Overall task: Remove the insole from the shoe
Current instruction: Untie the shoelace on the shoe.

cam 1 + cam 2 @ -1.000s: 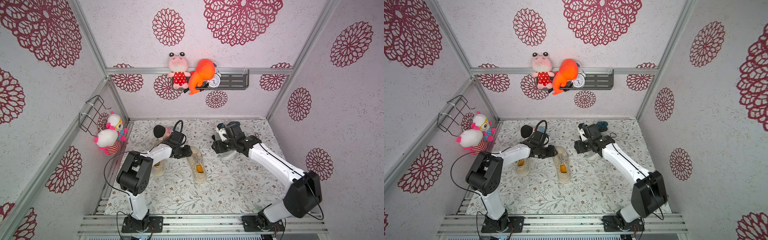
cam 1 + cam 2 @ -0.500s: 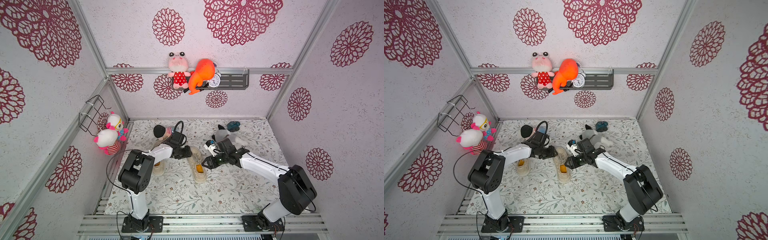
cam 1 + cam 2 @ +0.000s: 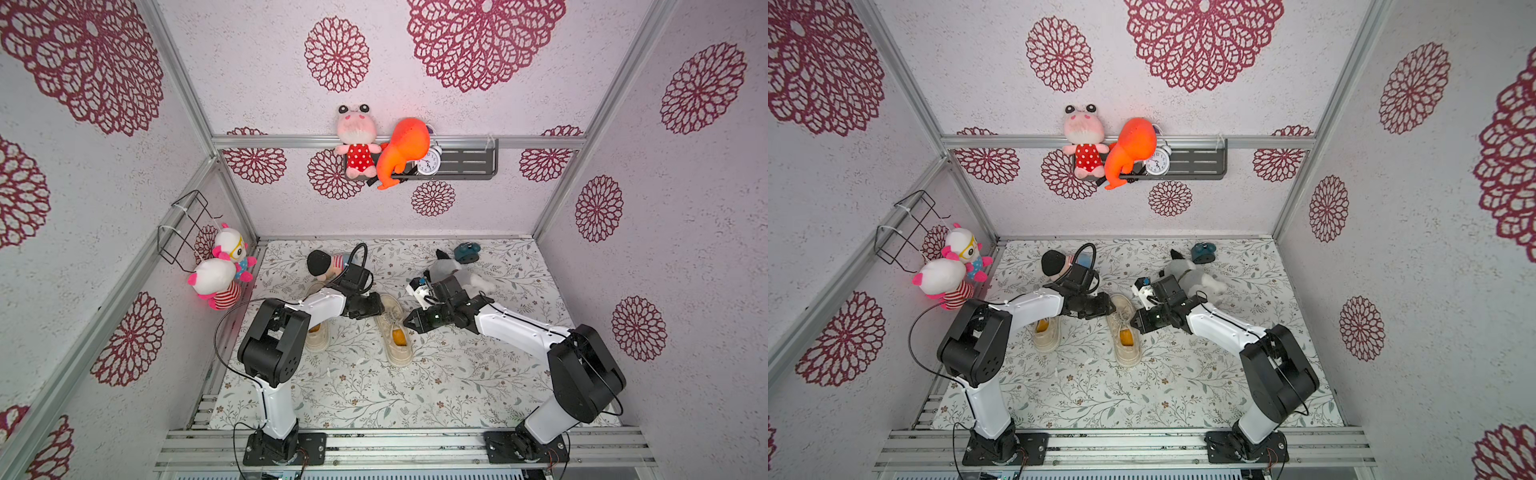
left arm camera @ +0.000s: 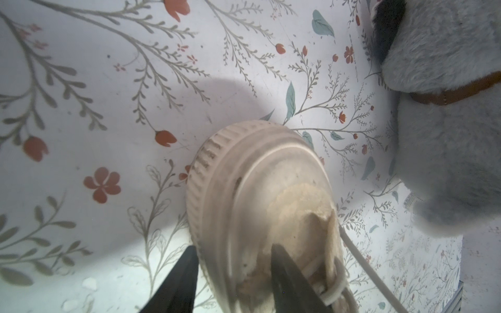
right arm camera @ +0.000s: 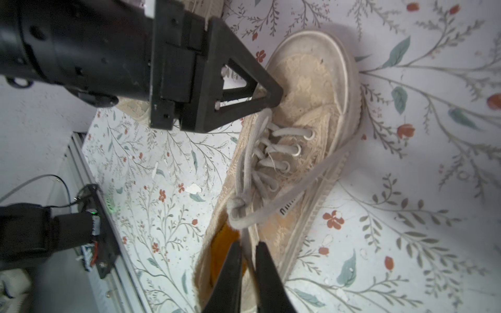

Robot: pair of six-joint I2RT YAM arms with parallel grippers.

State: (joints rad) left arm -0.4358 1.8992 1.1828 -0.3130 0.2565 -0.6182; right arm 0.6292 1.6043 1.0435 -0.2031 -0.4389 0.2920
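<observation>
The orange insole (image 3: 399,335), lying inside the shoe (image 3: 400,355) mid-frame, looks thin, light and floppy, so it is probably best pinched at its heel edge; the right gripper (image 5: 247,244) sits by the laces with fingers closed while the left gripper (image 4: 231,246) clamps the toe.

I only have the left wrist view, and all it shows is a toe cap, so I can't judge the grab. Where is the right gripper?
Observer: The right gripper is at the opening of the shoe, jaws shut.
Operator: On the insole?
Observer: The orange insole lies inside, right beside the jaws. A lace seems to run down between them. What they hold, I cannot tell.
Operator: Anything else close by?
Observer: A second shoe stands beside it, partly hidden under the left arm.
</observation>
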